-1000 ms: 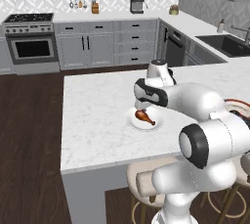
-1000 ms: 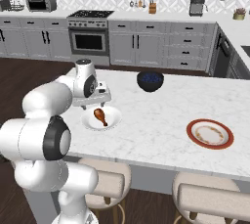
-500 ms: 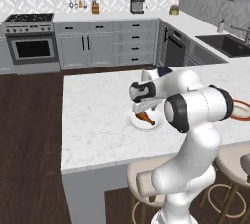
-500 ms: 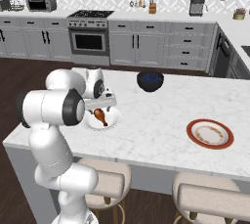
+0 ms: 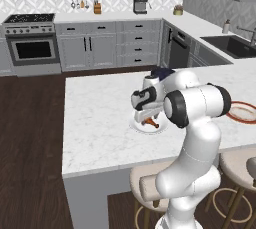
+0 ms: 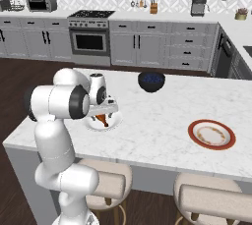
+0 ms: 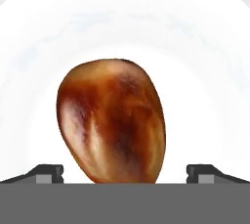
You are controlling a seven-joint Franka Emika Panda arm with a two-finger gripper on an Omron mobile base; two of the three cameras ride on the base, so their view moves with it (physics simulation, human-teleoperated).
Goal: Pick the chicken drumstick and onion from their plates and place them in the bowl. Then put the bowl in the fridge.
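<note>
Marble island point(image 5: 100, 133); pincer point(image 7: 125, 173) wide astride chicken drumstick point(image 7: 112, 120)

drumstick point(image 7: 111, 120) on plate point(image 7: 205, 86), between fingers point(image 7: 48, 173)

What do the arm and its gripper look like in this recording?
The arm is made of glossy white rounded segments with dark grey joint rings. The gripper has a white hand body with a dark band and two small dark, blocky fingertips. No cables or markings are visible.
</note>
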